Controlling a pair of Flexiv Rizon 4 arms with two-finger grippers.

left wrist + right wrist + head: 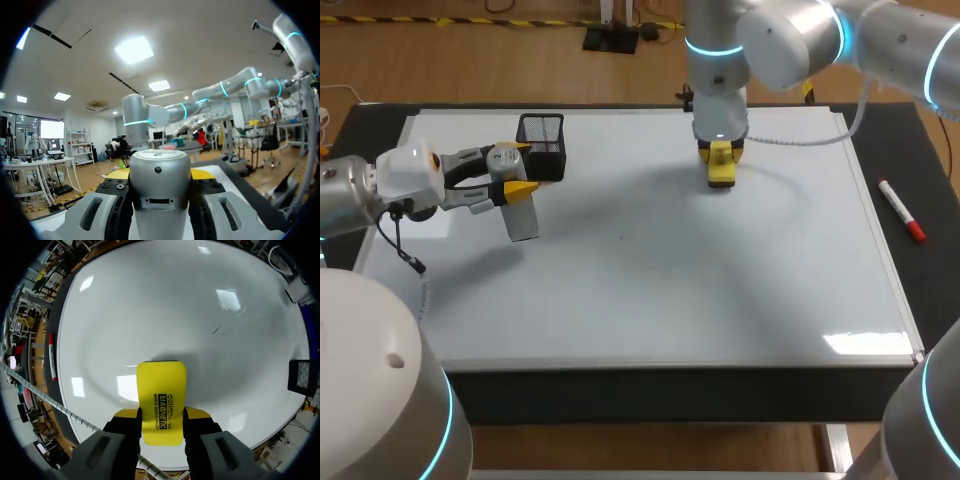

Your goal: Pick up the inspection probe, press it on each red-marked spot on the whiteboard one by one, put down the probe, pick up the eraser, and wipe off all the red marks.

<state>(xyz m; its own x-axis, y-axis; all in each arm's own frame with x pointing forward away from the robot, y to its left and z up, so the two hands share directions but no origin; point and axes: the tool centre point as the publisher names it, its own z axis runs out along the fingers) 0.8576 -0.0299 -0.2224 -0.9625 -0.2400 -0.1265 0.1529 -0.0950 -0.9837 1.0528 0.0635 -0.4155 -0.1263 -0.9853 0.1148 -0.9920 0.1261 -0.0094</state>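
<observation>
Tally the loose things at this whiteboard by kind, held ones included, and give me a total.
probe: 1
eraser: 1
marker: 1
mesh basket: 1
Total: 4

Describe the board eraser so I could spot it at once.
Start at the big whiteboard. Near its far edge, right of middle, the right gripper points straight down with the eraser between its fingers. It is a flat, bright yellow block, unlike the silver cylindrical probe in the left gripper.
</observation>
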